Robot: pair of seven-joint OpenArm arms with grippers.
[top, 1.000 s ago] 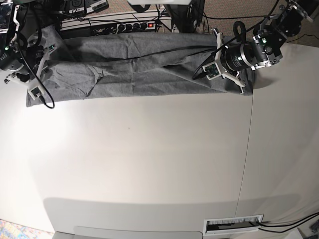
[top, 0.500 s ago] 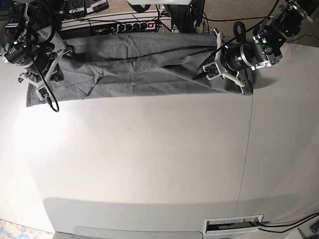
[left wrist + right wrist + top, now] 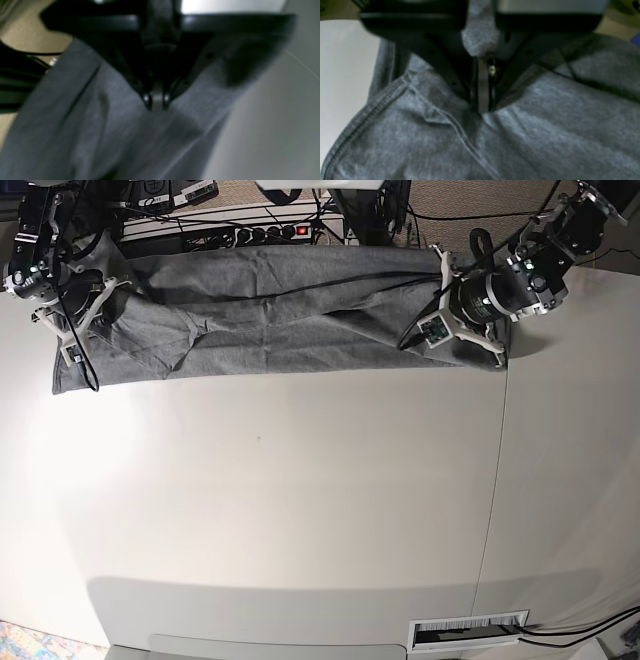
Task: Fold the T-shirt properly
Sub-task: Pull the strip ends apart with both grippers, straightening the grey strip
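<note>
The grey T-shirt [image 3: 270,320] lies wrinkled in a long band along the table's far edge. My left gripper [image 3: 432,320] is at the shirt's right end in the base view. In the left wrist view it [image 3: 157,103] is shut, with the T-shirt's fabric [image 3: 100,130] pinched between its fingers. My right gripper [image 3: 92,315] is at the shirt's left end. In the right wrist view it [image 3: 482,106] is shut on the T-shirt [image 3: 532,130], next to a stitched hem [image 3: 370,112], with a bunch of fabric between the fingers.
The white table [image 3: 300,500] runs toward the front, with a seam [image 3: 495,480] on its right side. A power strip with cables [image 3: 270,230] lies behind the far edge. A slotted vent [image 3: 468,630] sits at the front right.
The right gripper has moved down and closed on the shirt's left end. The left gripper has shifted slightly right and down in the base view.
</note>
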